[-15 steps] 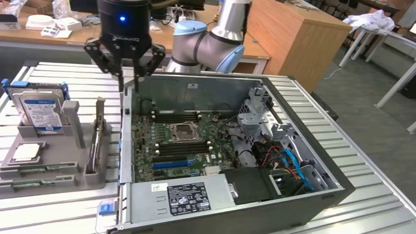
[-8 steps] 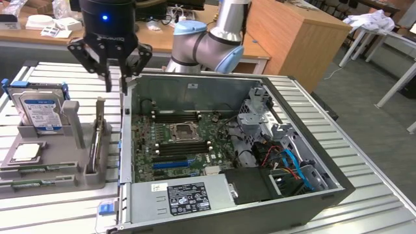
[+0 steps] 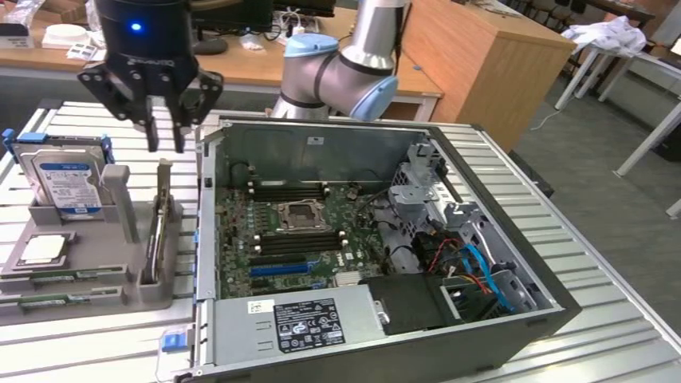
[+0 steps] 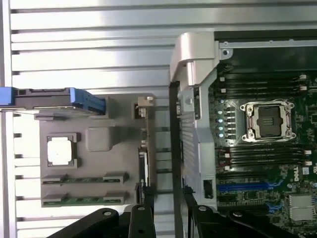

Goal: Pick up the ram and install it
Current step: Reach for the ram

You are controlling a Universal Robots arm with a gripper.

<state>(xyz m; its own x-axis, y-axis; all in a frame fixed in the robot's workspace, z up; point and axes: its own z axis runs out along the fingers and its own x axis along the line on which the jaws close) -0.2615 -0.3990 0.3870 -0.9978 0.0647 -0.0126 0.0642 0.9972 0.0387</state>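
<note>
exterior, end effector (image 3: 167, 146): fingers partly open, nothing in them, hanging over the gap between the grey holder (image 3: 112, 294) and the open PC case (image 3: 340, 155)
exterior, ram (image 3: 45, 277): green stick lying flat in a holder slot, second stick (image 3: 45, 302) just beside it, both well apart from the fingers
exterior, other bits: hard drive (image 3: 66, 182) standing upright, processor (image 3: 43, 249) flat near the ram, a card (image 3: 159, 227) on edge on the holder's case side
exterior, surface (image 3: 607, 319): slatted metal
wrist, end effector (image 4: 168, 194): partly open, empty, one finger (image 4: 148, 201) over the card (image 4: 147, 144)
wrist, ram (image 4: 84, 179): in its slot, between the processor (image 4: 62, 151) and the second stick (image 4: 84, 200)
wrist, case: CPU socket (image 4: 270, 120) with dark memory slots on both sides
</note>
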